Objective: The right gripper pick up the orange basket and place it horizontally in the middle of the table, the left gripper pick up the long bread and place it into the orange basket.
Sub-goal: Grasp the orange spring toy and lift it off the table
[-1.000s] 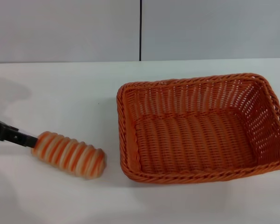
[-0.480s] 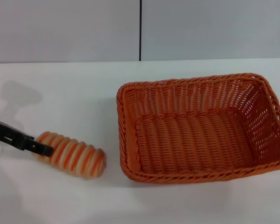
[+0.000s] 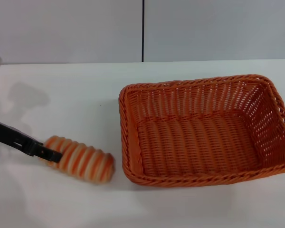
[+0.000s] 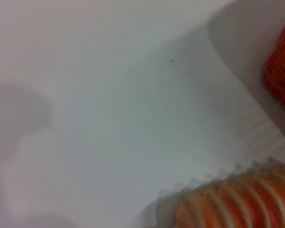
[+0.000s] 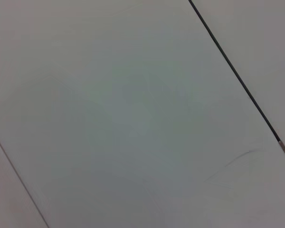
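Left gripper (image 3: 46, 153) at the ridged, oblong long bread (image 3: 83, 161) — grip unclear — beside the woven orange basket (image 3: 204, 130).

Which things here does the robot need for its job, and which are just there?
Needed:
- long bread, with the left gripper at its end
- orange basket
- table

Just there:
- grey wall behind the table

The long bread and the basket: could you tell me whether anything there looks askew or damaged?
Nothing looks damaged. The long bread lies slanted on the table, beside the empty orange basket, with the left tool at its end.
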Controlling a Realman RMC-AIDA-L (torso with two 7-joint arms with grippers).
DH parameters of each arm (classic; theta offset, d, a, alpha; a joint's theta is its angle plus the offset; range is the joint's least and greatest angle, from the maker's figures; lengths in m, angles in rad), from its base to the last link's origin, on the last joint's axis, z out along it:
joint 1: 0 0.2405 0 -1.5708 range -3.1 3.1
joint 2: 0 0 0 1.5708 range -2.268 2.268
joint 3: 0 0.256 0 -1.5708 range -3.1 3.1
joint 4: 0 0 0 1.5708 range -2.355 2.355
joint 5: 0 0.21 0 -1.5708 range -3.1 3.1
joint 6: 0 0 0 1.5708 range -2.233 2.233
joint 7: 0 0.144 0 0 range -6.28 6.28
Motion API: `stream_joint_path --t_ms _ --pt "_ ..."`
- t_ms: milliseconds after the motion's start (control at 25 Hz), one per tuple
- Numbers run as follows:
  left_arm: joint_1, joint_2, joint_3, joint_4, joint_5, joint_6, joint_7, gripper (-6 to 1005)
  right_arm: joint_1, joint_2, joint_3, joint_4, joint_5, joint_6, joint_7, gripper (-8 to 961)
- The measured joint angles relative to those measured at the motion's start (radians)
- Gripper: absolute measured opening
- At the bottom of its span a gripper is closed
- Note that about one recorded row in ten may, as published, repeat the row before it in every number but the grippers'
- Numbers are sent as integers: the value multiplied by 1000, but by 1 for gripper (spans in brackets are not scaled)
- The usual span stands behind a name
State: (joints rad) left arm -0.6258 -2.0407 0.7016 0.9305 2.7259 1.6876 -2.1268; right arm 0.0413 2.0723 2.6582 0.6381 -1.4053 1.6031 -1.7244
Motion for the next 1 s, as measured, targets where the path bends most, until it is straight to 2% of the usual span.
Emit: stream_joint_path --t_ms 80,200,440,640,720,1000 --pt "-8 2 1 -16 2 6 -2 799 0 0 0 0 0 -1 0 459" --pt "-15 3 1 -18 0 29 -2 637 3 0 0 0 0 -3 0 459" --pt "-24 3 -10 -10 -17 73 3 543 6 0 0 0 0 -4 0 458" --pt "-26 5 -12 -9 -32 77 4 500 5 0 0 -3 0 -5 0 459" --pt "-27 15 -16 0 -60 84 6 485 5 0 0 -7 0 -4 0 460" --pt "-28 15 -13 18 -64 77 9 433 8 0 0 -28 0 -1 -18 459"
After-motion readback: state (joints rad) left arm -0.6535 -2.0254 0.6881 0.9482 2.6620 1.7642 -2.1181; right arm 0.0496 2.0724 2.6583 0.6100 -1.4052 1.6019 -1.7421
